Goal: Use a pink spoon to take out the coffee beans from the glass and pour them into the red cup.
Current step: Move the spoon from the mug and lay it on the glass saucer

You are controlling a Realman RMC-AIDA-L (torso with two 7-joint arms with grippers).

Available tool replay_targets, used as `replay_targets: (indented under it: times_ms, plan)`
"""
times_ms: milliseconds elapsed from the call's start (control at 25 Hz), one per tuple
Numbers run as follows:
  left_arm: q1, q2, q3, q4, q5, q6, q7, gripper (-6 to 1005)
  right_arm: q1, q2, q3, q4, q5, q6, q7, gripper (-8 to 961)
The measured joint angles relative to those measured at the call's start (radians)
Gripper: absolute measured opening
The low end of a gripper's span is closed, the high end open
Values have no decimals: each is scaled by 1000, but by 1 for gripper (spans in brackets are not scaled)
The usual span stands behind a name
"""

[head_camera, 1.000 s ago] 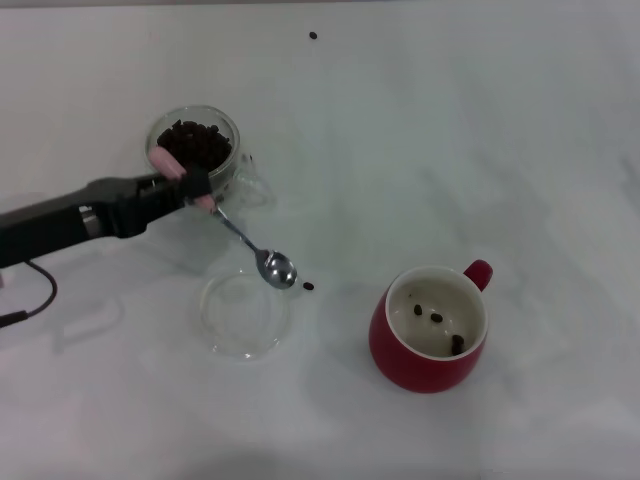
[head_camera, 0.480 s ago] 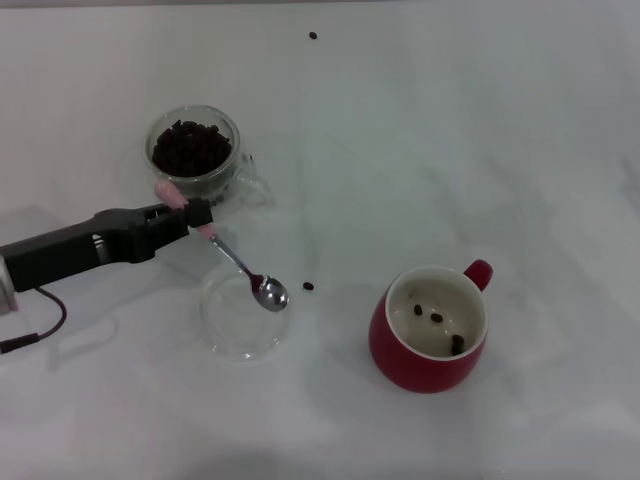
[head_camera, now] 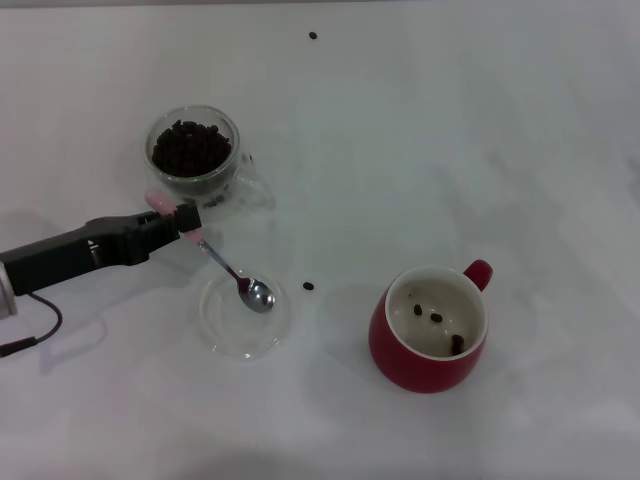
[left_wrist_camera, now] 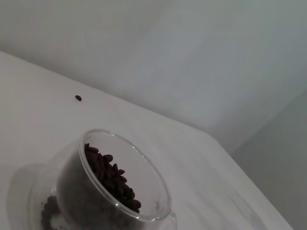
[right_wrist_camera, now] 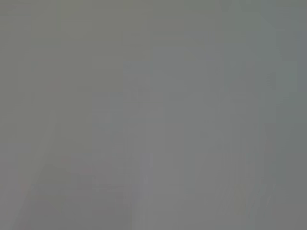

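Observation:
My left gripper point(head_camera: 180, 220) is shut on the pink spoon point(head_camera: 222, 262), gripping its pale pink handle just in front of the glass point(head_camera: 195, 155). The spoon slopes down to the right and its empty metal bowl point(head_camera: 258, 295) lies over the clear saucer point(head_camera: 240, 318). The glass holds many coffee beans point(head_camera: 190, 147) and also shows in the left wrist view point(left_wrist_camera: 110, 191). The red cup point(head_camera: 430, 330) stands at the right with three beans inside. One loose bean point(head_camera: 309, 286) lies between saucer and cup. The right gripper is out of view.
Another loose bean point(head_camera: 313, 36) lies far back on the white table; it also shows in the left wrist view point(left_wrist_camera: 78, 97). A black cable point(head_camera: 30, 335) trails from the left arm at the left edge. The right wrist view is plain grey.
My left gripper has moved down with the spoon. The spoon's bowl has come down from beside the loose bean onto the saucer.

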Motion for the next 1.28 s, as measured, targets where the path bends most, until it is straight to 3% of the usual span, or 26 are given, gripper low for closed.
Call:
replay_targets:
  times_ms: [360,880,1080,1280]
  plan:
    - [-50,-3,5,-85,33,-34,-1,221,18,0,0,-6,1,26,2,757]
    - [-41,-6,2,-89,33,-33,-11,259,33,-13,0,-8,0,39,3,757]
    - [-31,-6,-5,-89,29,-34,-27,467,36,-19,2,-10,0,39,1,756]
    - [-16,-9,-26,-90,28,-35,-33,576,31,-23,6,-18,1,39,1,756]
